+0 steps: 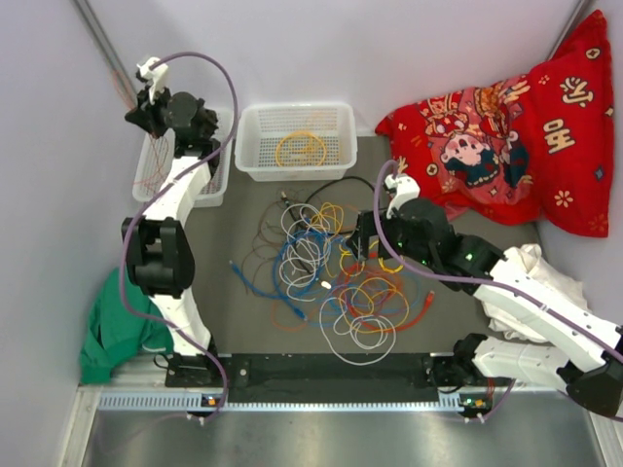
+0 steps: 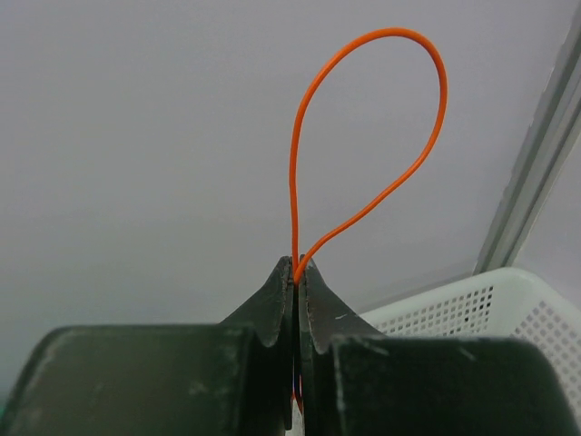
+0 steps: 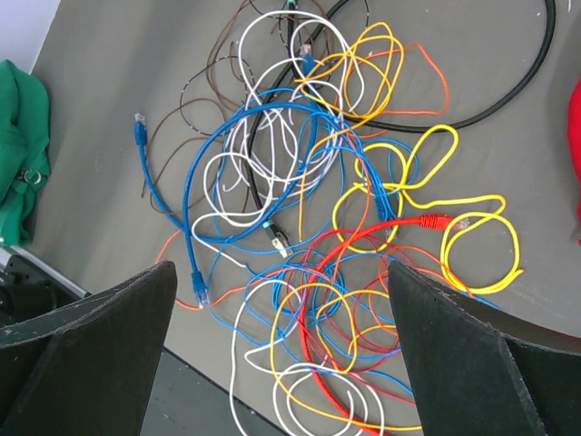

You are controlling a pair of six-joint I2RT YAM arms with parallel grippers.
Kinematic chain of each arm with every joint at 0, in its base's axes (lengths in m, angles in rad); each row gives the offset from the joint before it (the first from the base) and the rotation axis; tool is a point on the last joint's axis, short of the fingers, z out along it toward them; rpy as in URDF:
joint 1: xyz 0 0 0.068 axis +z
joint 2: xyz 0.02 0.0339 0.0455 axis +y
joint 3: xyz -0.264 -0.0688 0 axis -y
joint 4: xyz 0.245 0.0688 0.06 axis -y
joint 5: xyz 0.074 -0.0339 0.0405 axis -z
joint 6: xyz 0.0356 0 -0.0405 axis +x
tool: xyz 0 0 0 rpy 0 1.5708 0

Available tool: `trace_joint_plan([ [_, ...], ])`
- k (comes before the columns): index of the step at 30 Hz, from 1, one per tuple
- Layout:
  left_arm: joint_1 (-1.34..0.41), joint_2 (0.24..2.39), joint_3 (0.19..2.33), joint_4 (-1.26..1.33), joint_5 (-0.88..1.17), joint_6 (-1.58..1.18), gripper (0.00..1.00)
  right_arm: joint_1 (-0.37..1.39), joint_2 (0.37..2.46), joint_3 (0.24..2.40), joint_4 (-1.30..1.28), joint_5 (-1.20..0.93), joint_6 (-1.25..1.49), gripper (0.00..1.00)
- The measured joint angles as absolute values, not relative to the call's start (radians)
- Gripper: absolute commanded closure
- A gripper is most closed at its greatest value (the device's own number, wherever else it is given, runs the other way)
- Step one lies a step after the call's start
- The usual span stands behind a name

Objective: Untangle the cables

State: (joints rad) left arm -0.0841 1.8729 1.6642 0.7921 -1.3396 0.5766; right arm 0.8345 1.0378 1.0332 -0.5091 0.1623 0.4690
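Note:
The cables point(image 1: 326, 277) lie in a tangled heap on the grey table: blue, white, yellow, orange, red and black loops, some with plug ends. In the right wrist view the heap point(image 3: 327, 236) fills the table under my right gripper point(image 3: 282, 272), which is open, empty and above it. That gripper point(image 1: 362, 240) hovers at the heap's right side. My left gripper point(image 1: 136, 115) is raised at the far left above a white basket point(image 1: 222, 170). It is shut on a thin orange wire point(image 2: 363, 136) that loops up past the fingertips of the left gripper point(image 2: 297, 263).
A second white basket point(image 1: 255, 163) at the back centre holds a yellow-orange coil point(image 1: 300, 149). A red printed cushion point(image 1: 506, 126) lies back right, a white cloth point(image 1: 531, 282) under the right arm, and a green cloth point(image 1: 112, 326) near left. A black cable point(image 3: 472, 109) curves at the heap's far side.

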Motion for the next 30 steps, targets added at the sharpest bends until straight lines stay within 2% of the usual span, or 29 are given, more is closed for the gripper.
trace_joint_plan([
  [11,-0.215,1.906,1.565,0.974,-1.394,0.684,1.0,0.834,1.038,1.014,-0.501,0.154,0.476,0.01],
  [15,-0.271,1.94,1.532,0.941,-1.404,0.669,1.0,0.834,1.038,1.005,-0.503,0.152,0.476,0.01],
  [18,-0.298,1.951,1.53,0.718,-1.385,0.514,1.0,0.834,1.037,1.0,-0.502,0.152,0.476,0.01],
  [23,-0.237,1.951,1.643,0.099,-1.171,-0.062,1.0,0.834,1.037,0.994,-0.502,0.152,0.476,0.01],
  [30,-0.072,1.967,1.768,-0.266,-0.928,-0.456,0.98,0.834,1.036,0.994,-0.501,0.155,0.476,0.01],
])
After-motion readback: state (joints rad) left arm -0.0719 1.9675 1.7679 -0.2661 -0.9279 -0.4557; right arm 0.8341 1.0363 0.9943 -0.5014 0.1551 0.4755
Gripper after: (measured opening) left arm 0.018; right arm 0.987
